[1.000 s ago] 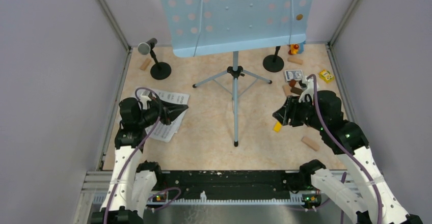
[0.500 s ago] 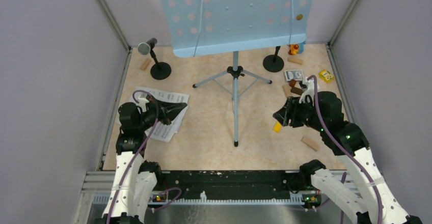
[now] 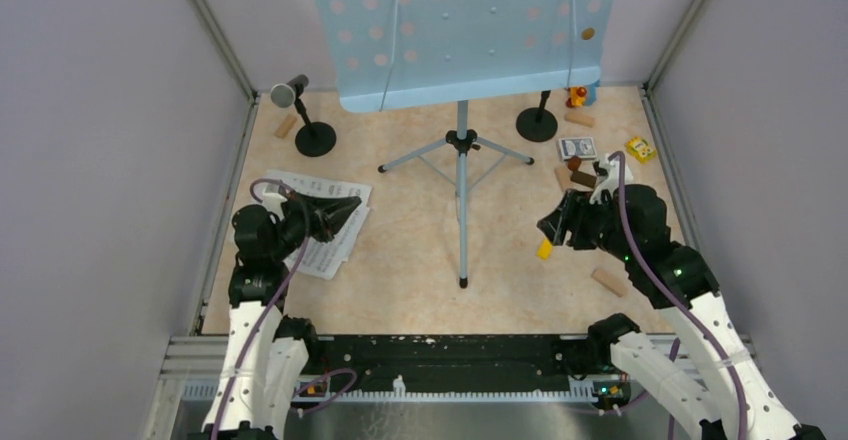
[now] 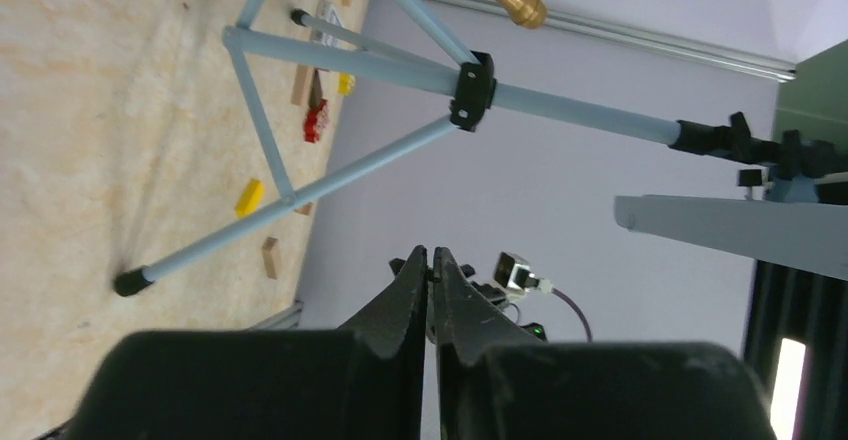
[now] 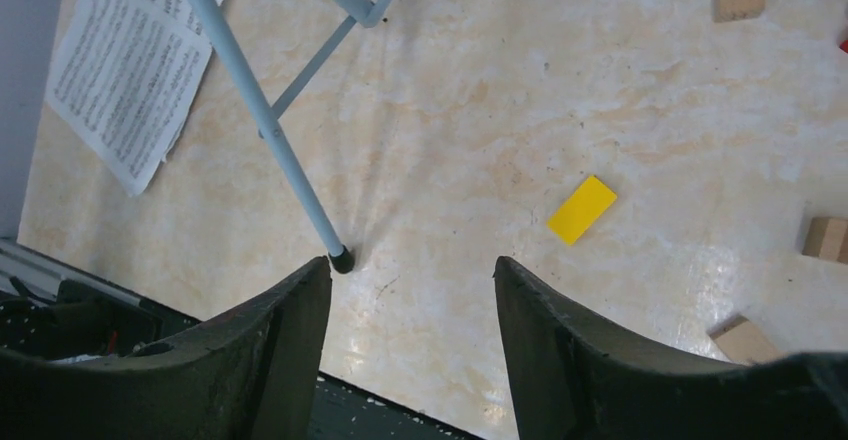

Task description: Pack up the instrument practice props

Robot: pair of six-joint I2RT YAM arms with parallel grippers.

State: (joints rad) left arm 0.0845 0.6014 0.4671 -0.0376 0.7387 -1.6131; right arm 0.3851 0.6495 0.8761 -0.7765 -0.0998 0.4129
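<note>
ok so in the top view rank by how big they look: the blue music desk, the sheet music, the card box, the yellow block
1. blue music desk, largest by far, though raised nearer the camera
2. sheet music, partly hidden
3. card box
4. yellow block, smallest

Nothing is reading clearly
Music sheets [image 5: 130,70] beside the tripod leg [image 5: 262,120] are showing printed staves, too fine for reading.

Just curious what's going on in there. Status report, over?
Left gripper shut, empty, above music sheets. Right gripper open, empty. Music stand upright, unpacked. Yellow block lies near right gripper.
</note>
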